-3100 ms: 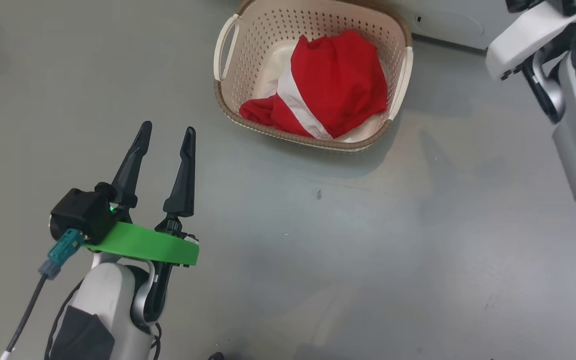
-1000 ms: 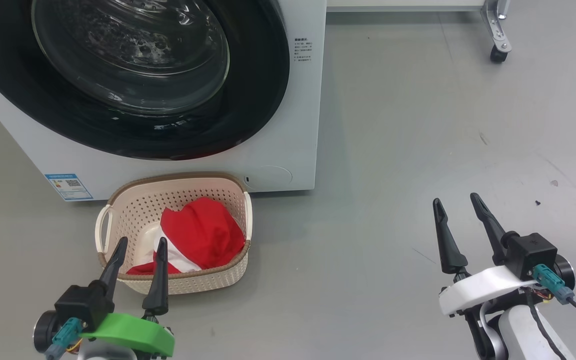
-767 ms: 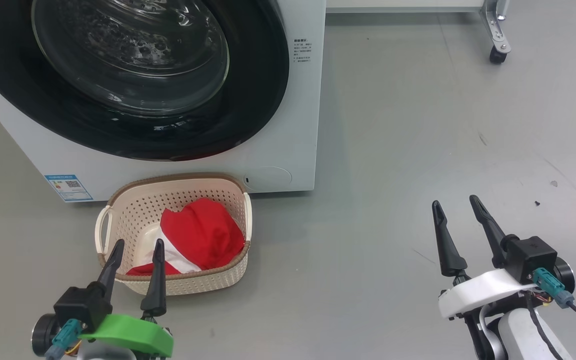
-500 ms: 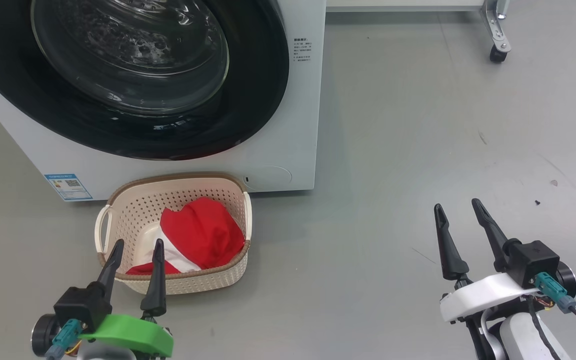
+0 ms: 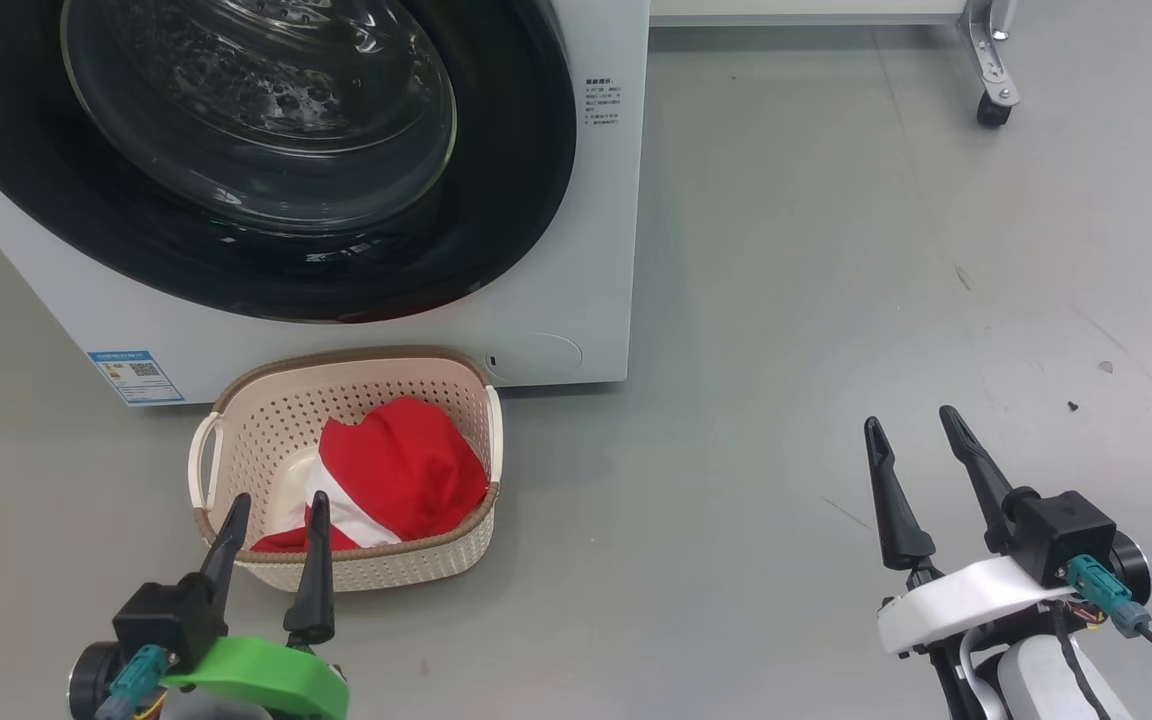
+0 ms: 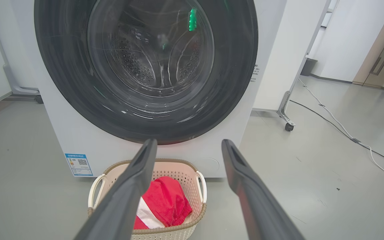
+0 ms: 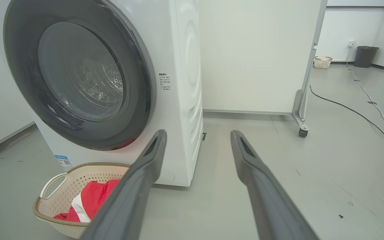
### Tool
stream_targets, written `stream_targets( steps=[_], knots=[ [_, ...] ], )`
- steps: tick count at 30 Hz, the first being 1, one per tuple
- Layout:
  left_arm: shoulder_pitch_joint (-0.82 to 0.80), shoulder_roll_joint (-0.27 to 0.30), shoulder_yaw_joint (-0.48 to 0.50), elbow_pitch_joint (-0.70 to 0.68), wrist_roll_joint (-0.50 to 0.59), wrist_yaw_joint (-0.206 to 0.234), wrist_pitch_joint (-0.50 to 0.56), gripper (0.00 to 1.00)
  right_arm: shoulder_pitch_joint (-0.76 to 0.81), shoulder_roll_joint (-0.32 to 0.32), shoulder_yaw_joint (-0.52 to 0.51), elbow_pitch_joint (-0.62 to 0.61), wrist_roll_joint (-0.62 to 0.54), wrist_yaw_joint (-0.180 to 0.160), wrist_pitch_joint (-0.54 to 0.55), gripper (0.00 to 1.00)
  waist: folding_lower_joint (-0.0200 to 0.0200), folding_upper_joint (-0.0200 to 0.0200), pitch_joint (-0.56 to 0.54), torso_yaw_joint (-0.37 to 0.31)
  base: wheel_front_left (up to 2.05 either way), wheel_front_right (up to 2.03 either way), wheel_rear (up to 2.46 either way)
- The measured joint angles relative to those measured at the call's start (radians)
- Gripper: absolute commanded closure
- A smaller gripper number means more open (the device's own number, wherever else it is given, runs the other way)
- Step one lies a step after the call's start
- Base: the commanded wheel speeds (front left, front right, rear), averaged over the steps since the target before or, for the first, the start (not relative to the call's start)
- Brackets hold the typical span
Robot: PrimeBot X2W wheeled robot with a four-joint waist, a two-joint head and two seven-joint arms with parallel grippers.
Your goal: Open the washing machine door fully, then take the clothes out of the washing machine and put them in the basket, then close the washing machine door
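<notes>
A: What is seen at the left of the head view?

B: A blue label sticker [image 5: 134, 376] is seen at nine o'clock, low on the washing machine [image 5: 576, 330]. At seven o'clock the left gripper [image 5: 278, 503] is held with its fingers spread wide, and nothing is gripped.

A: And the clothes?

B: The red clothes [image 5: 406, 470] are heaped in the basket [image 5: 366, 356], which is set on the floor just in front of the machine, at about eight o'clock. In the left wrist view the perforated drum [image 6: 135, 66] is seen through the glass, and no garment is made out in it.

A: How would they be handled?

B: They are judged soft, light and limp. A raised fold at the top of the heap would be pinched. The basket itself would be better taken by a side handle [image 5: 198, 465].

A: The door?

B: The washing machine door [image 5: 496, 230], at eleven o'clock, appears to be seated flush. It is judged stiff on its hinge, its glossy black rim slippery and its glass bowl breakable. Any push would be placed on the rim, not the glass. The hinge side cannot be told.

A: Farther right?

B: At four o'clock the right gripper [image 5: 910, 420] is likewise spread wide and empty, well apart from the machine. A caster [image 5: 986, 108] is seen at one o'clock.
</notes>
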Motion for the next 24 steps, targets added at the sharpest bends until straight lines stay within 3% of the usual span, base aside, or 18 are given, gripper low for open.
stream_targets(
  steps=[24],
  knots=[
    [0.022,0.0,-0.025,0.035,-0.031,-0.008,0.0,0.0,0.02,0.01,-0.008,-0.005,-0.009,0.012,0.0,0.0,0.0,0.0,-0.014,-0.004,0.0,0.0,0.0]
  ],
)
